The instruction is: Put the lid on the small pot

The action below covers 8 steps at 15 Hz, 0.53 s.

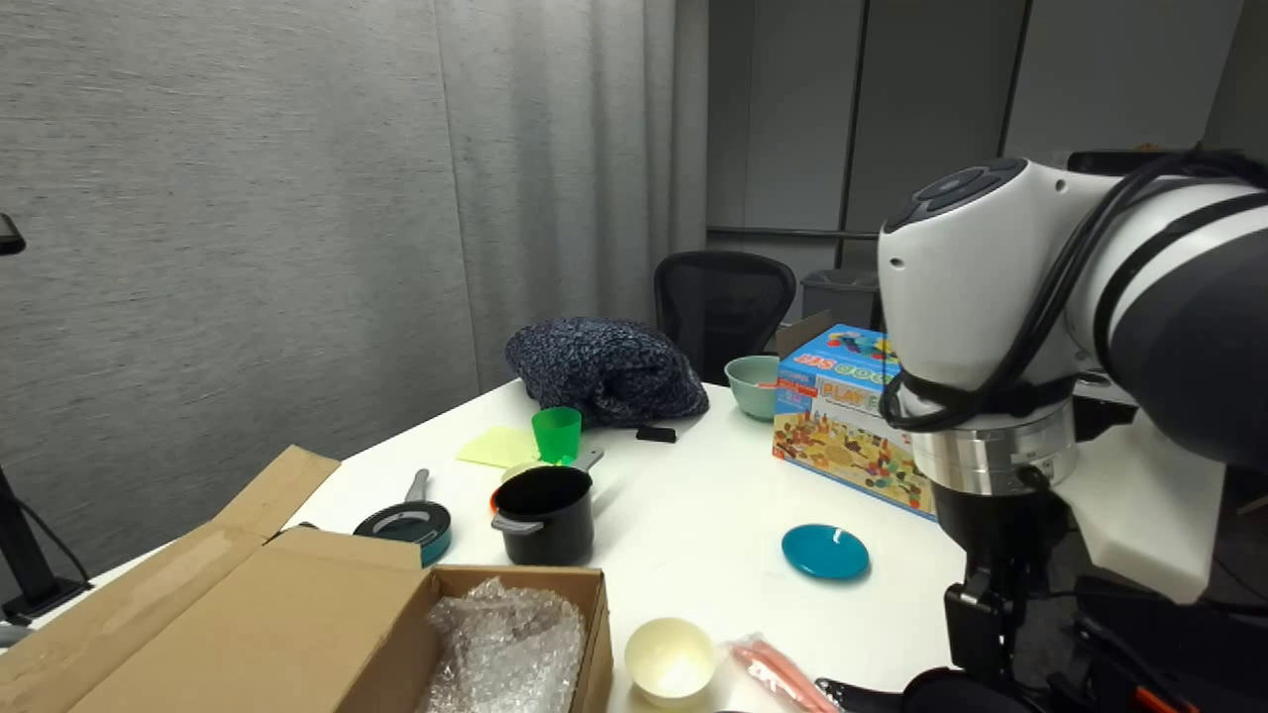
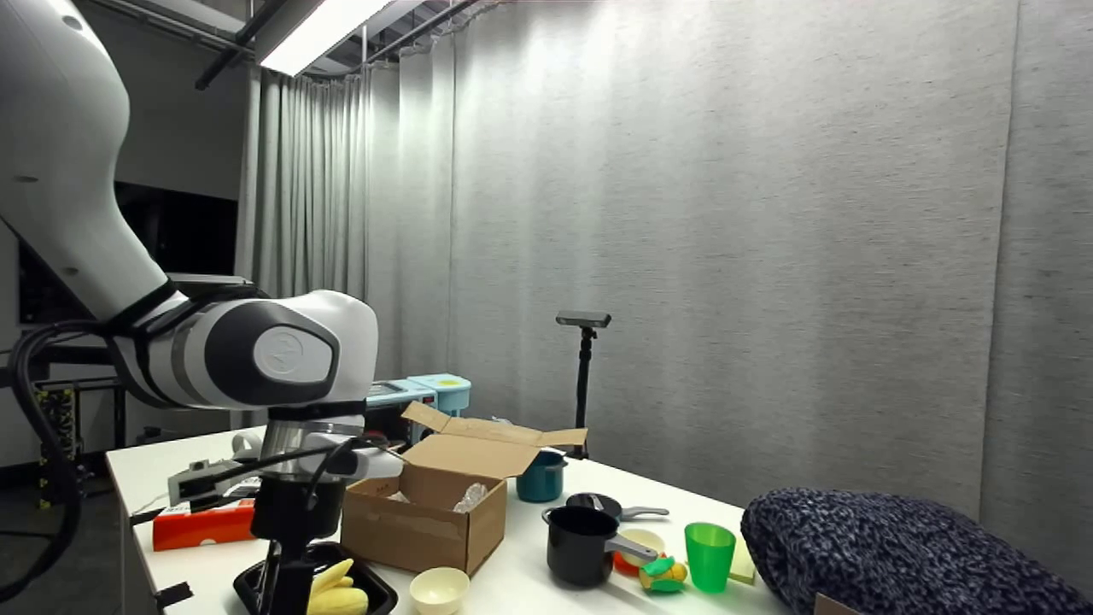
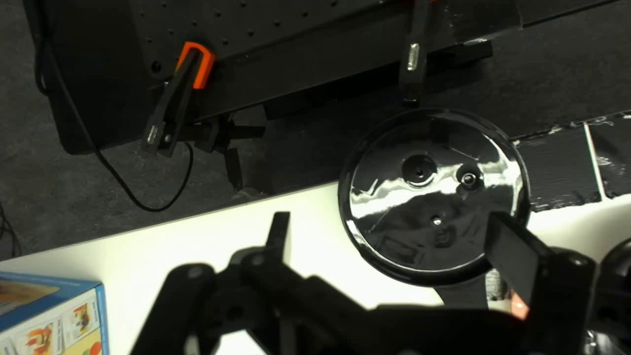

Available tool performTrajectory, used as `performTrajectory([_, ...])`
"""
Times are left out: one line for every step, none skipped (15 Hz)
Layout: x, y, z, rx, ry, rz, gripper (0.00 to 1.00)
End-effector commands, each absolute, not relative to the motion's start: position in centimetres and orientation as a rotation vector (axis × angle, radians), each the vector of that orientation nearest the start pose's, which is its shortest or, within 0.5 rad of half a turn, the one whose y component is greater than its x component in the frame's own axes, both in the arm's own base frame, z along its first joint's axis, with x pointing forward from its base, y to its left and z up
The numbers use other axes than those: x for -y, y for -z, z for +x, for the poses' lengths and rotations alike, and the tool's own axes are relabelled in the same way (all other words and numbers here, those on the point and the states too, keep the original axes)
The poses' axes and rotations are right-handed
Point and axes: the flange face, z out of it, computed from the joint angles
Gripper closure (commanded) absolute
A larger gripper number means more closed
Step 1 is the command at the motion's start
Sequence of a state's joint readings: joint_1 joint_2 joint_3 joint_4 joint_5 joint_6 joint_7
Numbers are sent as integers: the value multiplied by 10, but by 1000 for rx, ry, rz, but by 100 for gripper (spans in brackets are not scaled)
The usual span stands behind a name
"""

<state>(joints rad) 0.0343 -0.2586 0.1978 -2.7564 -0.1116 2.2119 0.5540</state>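
The small black pot (image 1: 555, 530) stands upright on the white table with its top open. It also shows in an exterior view (image 2: 579, 547) and is out of the wrist view. A teal round disc (image 1: 825, 553) lies flat on the table; I cannot tell if it is a lid or a plate. A glossy black round piece (image 3: 434, 197) with a raised rim and a handle-like strip lies near the table edge; I cannot tell if it is a pan or a lid. My gripper (image 3: 392, 236) is open above it, fingers apart, holding nothing.
An open cardboard box (image 1: 396, 634) stands beside the pot. A cream bowl (image 1: 671, 659), green cup (image 1: 557, 434), teal pan (image 1: 416, 525) and play food box (image 1: 852, 426) are on the table. A black tray (image 2: 380, 589) holds yellow food. The table edge (image 3: 148, 229) crosses the wrist view.
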Motion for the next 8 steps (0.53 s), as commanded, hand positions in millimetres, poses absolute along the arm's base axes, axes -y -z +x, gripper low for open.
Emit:
performTrajectory([-39, -258, 353, -409, -383, -3292, 0])
performTrajectory([-33, -253, 357, -425, -360, -3275, 0])
performTrajectory([-30, -248, 361, -458, -329, -3251, 0])
performTrajectory([-27, -240, 363, -475, -322, -3211, 0])
performTrajectory([-24, -232, 365, -482, -319, -3174, 0])
performTrajectory([-18, -224, 367, -506, -324, -3128, 0])
performTrajectory([-15, -214, 367, -528, -329, -3090, 0])
performTrajectory([-11, -207, 367, -540, -339, -3063, 0])
